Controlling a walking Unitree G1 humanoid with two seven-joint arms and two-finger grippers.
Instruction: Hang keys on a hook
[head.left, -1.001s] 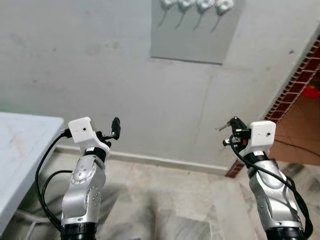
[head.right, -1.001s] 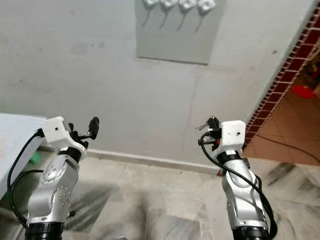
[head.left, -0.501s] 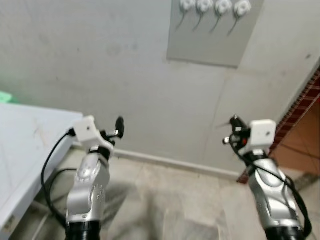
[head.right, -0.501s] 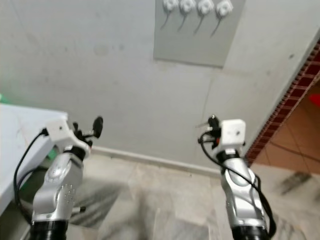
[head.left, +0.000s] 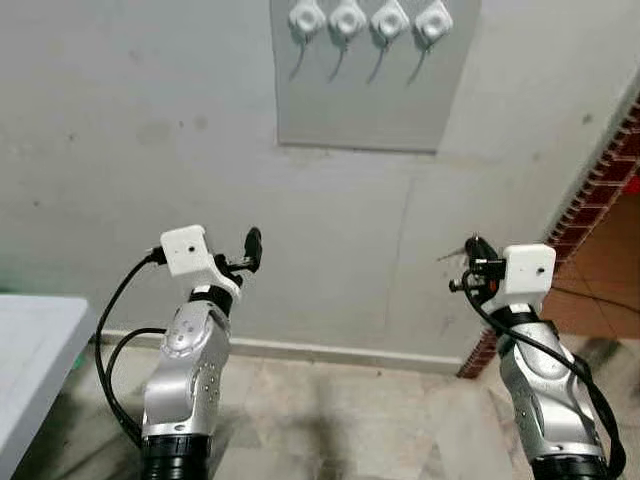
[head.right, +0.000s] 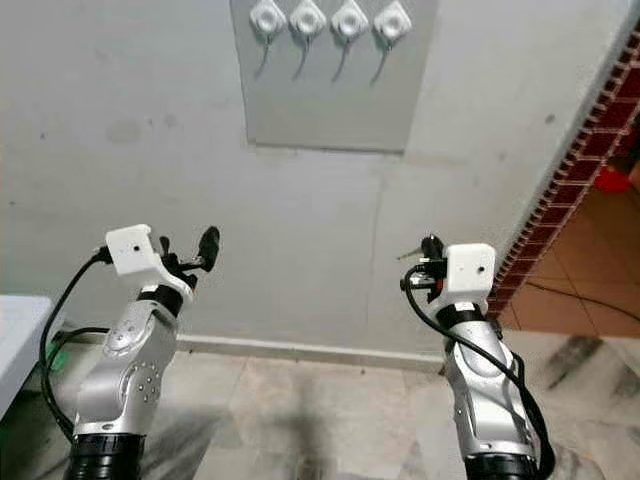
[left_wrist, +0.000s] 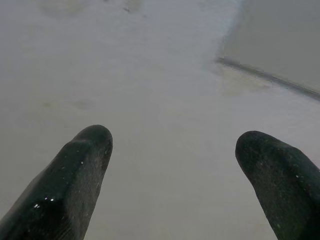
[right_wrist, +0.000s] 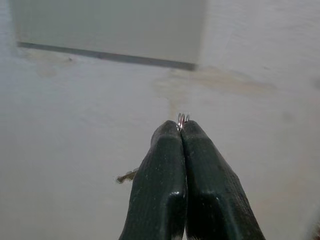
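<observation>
A grey panel (head.left: 370, 95) on the wall carries several white hooks (head.left: 390, 20) in a row, high above both arms. My right gripper (head.left: 472, 248) is raised in front of the wall, well below and to the right of the panel. It is shut on the keys (head.left: 447, 257). In the right wrist view the key ring (right_wrist: 183, 118) pokes out above the closed fingers (right_wrist: 170, 180), and a key (right_wrist: 127, 176) sticks out beside them. My left gripper (head.left: 253, 242) is held up at the same height below the panel's left side, open and empty (left_wrist: 172, 145).
A white table (head.left: 30, 345) juts in at the lower left. A red brick wall edge (head.left: 600, 170) runs down the right side, with a tiled floor and a red object (head.right: 610, 180) beyond it. Marble floor (head.left: 330, 420) lies below the wall's skirting.
The camera has shifted: the hook panel now sits lower and more to the left, and the table has slid toward the left edge. Both arms have moved a little, keys still held.
</observation>
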